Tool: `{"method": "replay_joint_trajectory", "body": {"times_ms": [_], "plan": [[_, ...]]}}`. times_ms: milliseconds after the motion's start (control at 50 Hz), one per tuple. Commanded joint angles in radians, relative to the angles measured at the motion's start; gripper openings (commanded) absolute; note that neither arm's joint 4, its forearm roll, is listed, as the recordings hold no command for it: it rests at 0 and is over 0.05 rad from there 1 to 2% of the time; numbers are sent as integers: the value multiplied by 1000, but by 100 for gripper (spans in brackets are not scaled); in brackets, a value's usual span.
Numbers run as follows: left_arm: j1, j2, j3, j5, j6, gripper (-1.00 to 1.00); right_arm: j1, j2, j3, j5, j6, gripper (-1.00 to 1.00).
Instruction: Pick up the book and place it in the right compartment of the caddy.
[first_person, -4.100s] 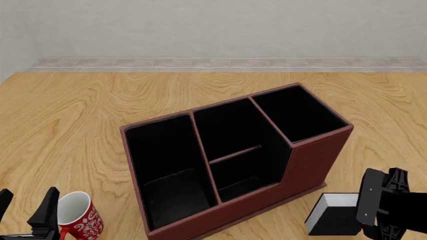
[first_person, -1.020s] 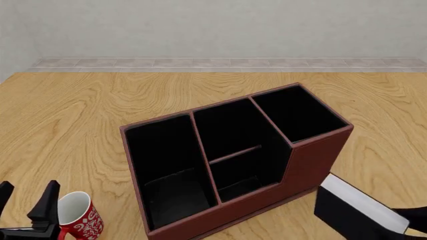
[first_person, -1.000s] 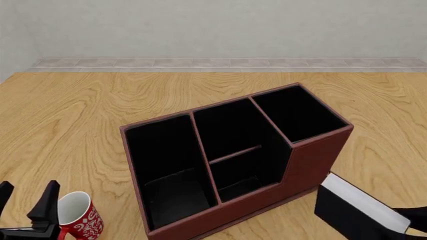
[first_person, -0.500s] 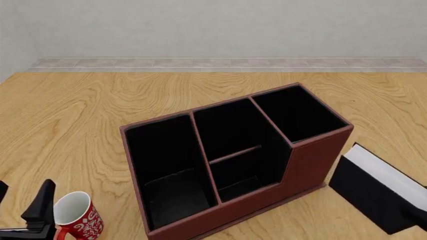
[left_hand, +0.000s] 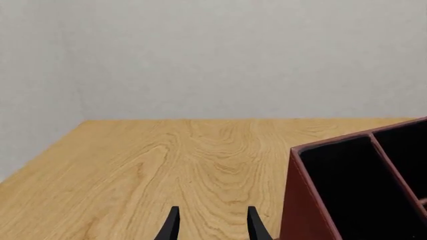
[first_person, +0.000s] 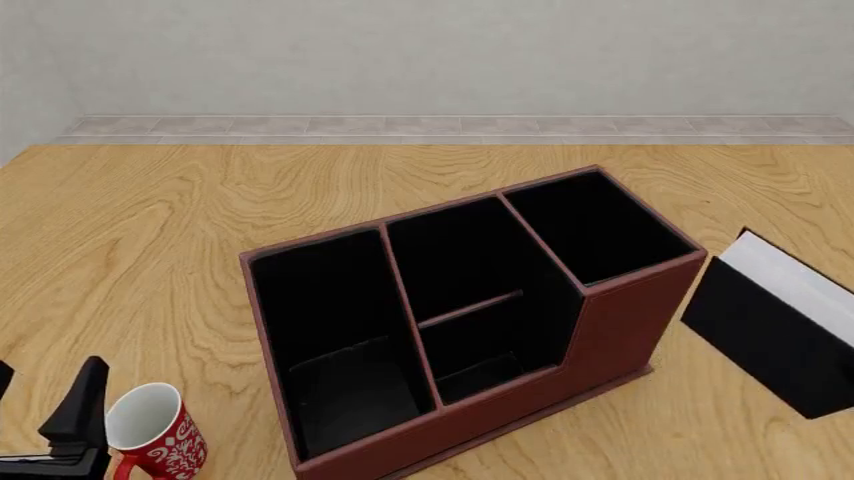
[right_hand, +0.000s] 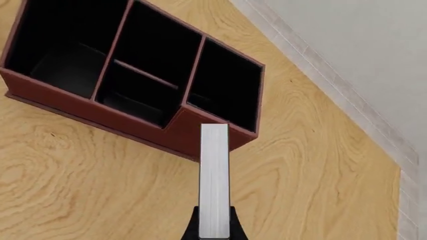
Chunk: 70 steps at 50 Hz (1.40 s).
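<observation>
The reddish-brown caddy stands mid-table, its taller right compartment empty and black inside. The black book with white page edges hangs tilted in the air just right of the caddy's right end. In the right wrist view my right gripper is shut on the book, seen edge-on, with the caddy and right compartment beyond it. My right gripper is outside the front view. My left gripper is open and empty at the near left; its fingertips show in the left wrist view beside the caddy wall.
A red-and-white mug stands at the near left, right next to my left gripper's finger. The caddy's large left section and divided middle section hold nothing. A wall runs behind the table's far edge.
The book has been lifted off the table near the caddy's front right corner, turned and carried up and farther away beside the caddy's right end. The left arm has barely moved.
</observation>
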Motion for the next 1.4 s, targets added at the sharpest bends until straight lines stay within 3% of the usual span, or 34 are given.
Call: {"method": "replay_joint_trajectory", "body": {"times_ms": [20,600,740,1240,1400], "plan": [[2,-9,3,7,1,100,-22,35,-79,0,-18,-100],[18,-33,-8,43,-2,100,-45,216,-361,0,-70,-100],[21,-37,-7,50,-1,100,-27,266,-416,0,-56,-100],[27,-36,-17,68,7,100,64,520,-745,0,94,-100],[32,-41,-12,70,6,100,55,600,-822,0,153,-100]]}}
